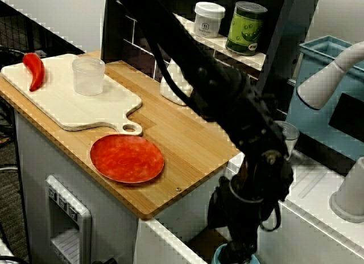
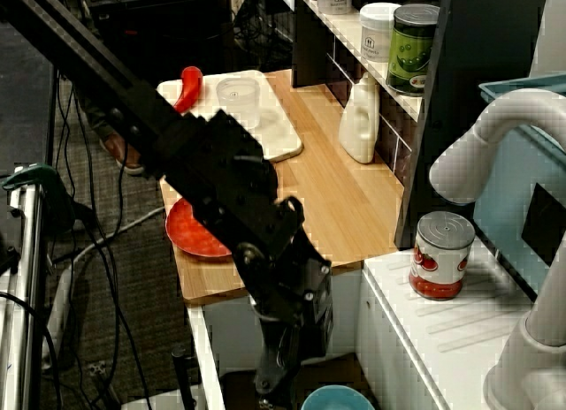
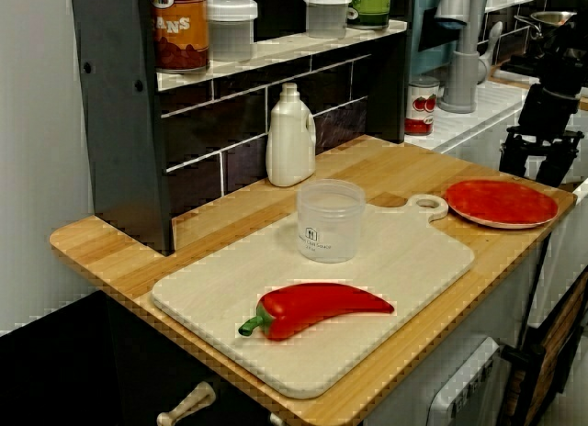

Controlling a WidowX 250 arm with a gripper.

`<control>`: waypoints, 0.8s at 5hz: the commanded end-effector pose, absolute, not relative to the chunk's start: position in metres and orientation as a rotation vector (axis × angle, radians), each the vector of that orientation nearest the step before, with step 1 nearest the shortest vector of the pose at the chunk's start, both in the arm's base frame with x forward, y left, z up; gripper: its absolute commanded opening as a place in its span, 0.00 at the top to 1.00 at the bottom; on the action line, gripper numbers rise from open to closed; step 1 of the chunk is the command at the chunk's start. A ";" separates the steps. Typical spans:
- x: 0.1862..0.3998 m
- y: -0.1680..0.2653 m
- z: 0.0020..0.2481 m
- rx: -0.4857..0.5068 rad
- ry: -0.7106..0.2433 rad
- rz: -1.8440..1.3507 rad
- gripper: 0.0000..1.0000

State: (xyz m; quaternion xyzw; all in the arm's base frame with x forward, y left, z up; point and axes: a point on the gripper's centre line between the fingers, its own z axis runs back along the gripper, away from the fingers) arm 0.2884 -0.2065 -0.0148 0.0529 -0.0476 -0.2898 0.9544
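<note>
Bowl point(image 2: 338, 399), blue and round, sits low in the gap off the end of the bench point(image 2: 340, 198), below the level of the wooden top. Only its upper rim shows, at the bottom edge of the high view from the bench's end. It looks small, stiff and smooth-walled, probably light plastic, so I judge it would lift easily but could slip or tip. The rim seems the sensible place to pinch, one finger inside the wall and one outside.

The gripper point(image 2: 276, 383) hangs down into the same gap, pointing downward. In that view the bowl lies just right of its tip and slightly lower. In the high view from the front the gripper stands before the bowl and covers much of it, so I cannot tell whether they touch. The tips of the jaws are lost against the dark body and the shadow. I cannot tell whether they are spread or closed, and nothing shows between them.

On the bench, the red plate point(image 1: 126, 159) lies nearest the gap, with the board point(image 1: 68, 102), cup point(image 1: 88, 76) and pepper point(image 1: 34, 70) further left.
</note>
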 end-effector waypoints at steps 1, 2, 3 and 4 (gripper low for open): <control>0.292 -0.199 0.041 0.053 -0.183 -0.565 0.00; 0.288 -0.190 0.060 0.035 -0.192 -0.552 0.00; 0.285 -0.179 0.074 0.012 -0.173 -0.529 0.00; 0.279 -0.166 0.086 0.002 -0.182 -0.512 0.00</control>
